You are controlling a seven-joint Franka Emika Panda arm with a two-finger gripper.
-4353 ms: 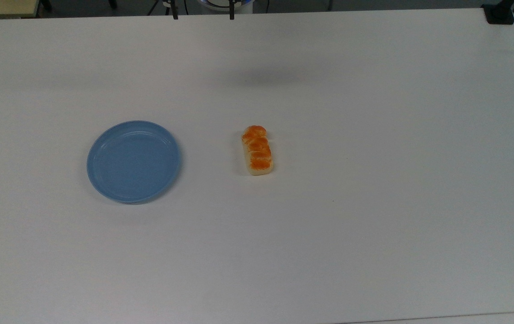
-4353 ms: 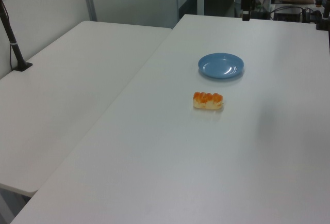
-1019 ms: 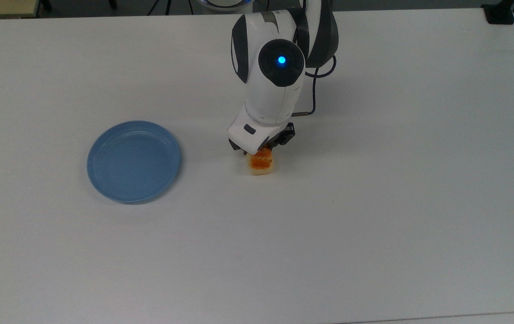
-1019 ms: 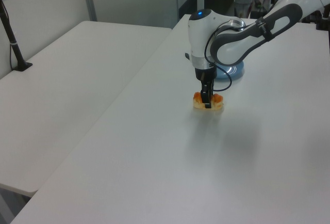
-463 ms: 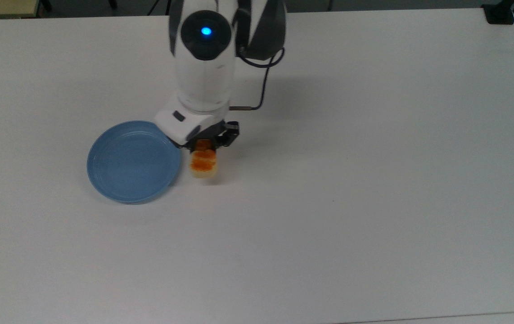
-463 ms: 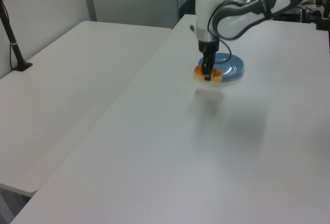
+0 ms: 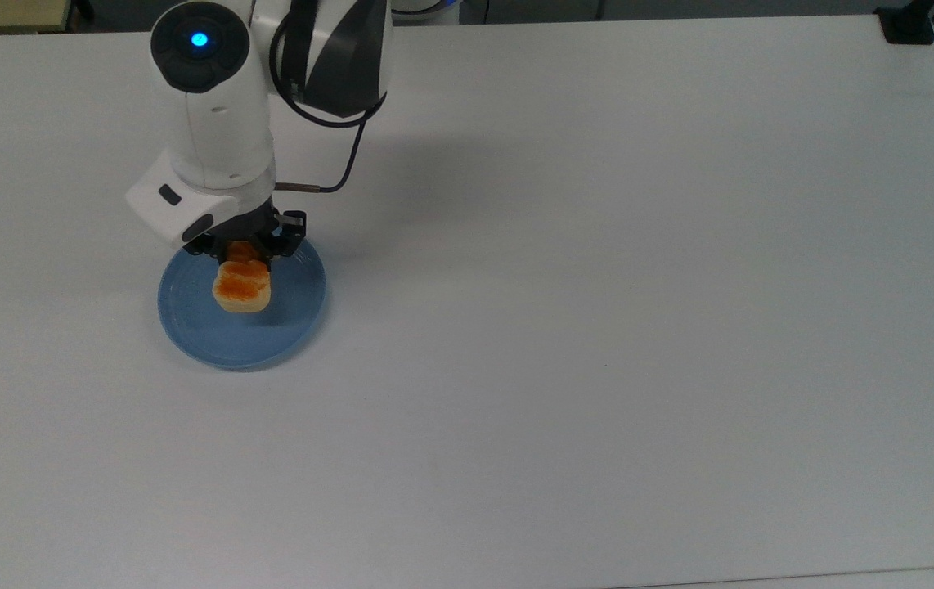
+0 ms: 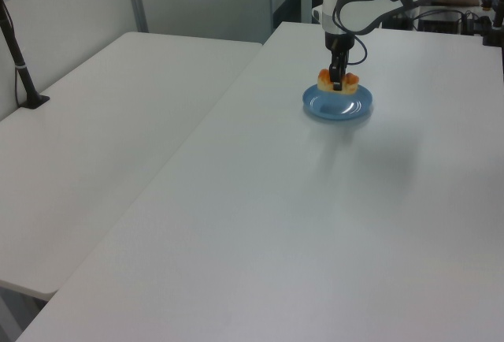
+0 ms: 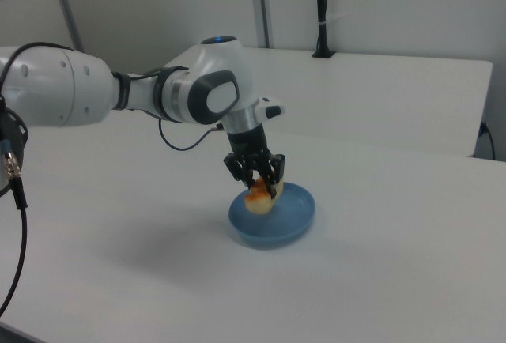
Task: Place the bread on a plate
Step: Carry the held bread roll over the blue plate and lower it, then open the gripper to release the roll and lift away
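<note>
Gripping the bread (image 7: 242,286) across its middle, the gripper (image 7: 244,248) holds it just above the plate (image 7: 287,331), inside the plate's rim; the plate lies on the white table (image 7: 598,327).

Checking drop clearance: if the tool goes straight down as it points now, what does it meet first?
Likely the plate. The tool points down, shut on the bread, which hangs just above the plate's floor; the bread would touch before the fingers.

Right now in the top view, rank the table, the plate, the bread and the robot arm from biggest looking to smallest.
1. table
2. robot arm, though it stands nearer the camera, which inflates it
3. plate
4. bread, held in the gripper and partly hidden by it
</note>
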